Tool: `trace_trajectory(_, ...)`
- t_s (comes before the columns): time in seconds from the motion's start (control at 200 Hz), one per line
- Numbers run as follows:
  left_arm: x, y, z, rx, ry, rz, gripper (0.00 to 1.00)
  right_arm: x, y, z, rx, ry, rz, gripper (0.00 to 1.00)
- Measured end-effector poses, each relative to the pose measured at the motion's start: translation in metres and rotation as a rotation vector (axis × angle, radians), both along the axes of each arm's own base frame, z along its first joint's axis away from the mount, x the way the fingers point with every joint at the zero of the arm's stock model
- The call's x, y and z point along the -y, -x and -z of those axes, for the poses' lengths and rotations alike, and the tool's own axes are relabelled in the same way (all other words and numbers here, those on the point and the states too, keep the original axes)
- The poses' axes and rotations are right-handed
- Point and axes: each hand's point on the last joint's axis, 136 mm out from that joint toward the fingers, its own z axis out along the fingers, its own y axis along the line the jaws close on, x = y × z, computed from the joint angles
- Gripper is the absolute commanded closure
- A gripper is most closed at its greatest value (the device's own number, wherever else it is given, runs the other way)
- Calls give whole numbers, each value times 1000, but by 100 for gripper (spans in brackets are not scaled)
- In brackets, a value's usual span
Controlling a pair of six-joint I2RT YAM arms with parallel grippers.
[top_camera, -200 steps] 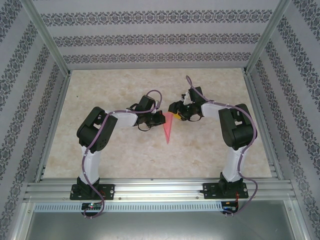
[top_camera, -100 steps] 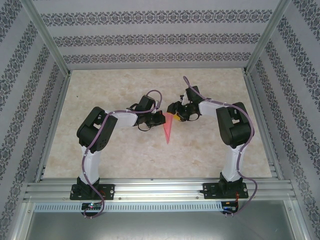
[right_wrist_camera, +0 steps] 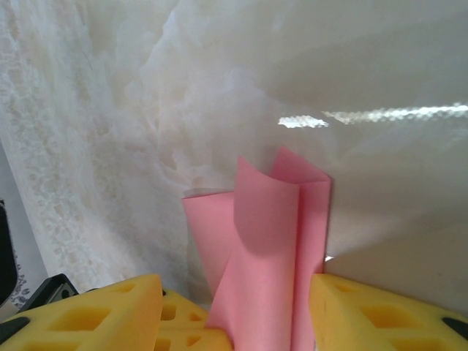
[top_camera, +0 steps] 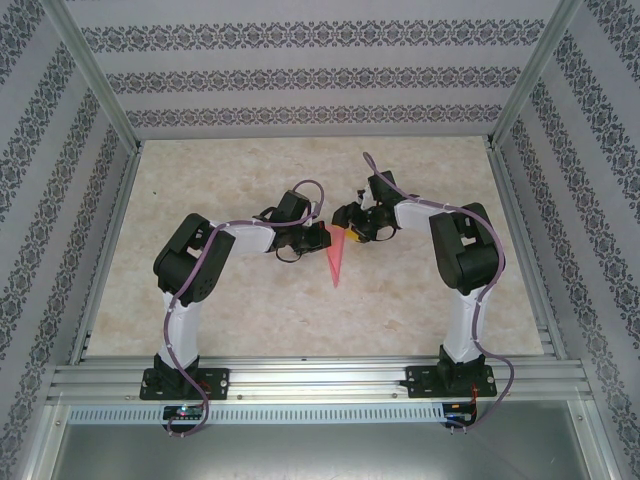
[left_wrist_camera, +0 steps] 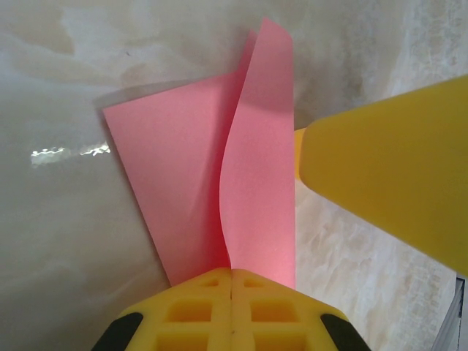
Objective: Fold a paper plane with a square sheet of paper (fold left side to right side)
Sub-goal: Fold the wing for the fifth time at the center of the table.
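Paper plane (left_wrist_camera: 212,175) in closed left pincer (left_wrist_camera: 231,274), inside parted right pincer (right_wrist_camera: 234,289).

Black-white arms (top_camera: 180,325), purple cables (top_camera: 312,185), yellow fingers (left_wrist_camera: 219,311) (waffle-gridded).

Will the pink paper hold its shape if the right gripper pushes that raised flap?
Likely floppy: the paper plane has a flap curling up, not creased flat. Probably light, so it could slide on the glossy table; the left gripper, shut on it, should anchor it.
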Motion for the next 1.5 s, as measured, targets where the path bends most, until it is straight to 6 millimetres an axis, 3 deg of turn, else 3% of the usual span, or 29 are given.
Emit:
trace_trajectory(1.244,4,-4,-8,23,9,18,95,-5,4,4,-13,36,-34,42)
trace_trajectory(1.504,4,-4,1,10,-6,24,95,-5,4,3,-12,40,-36,41)
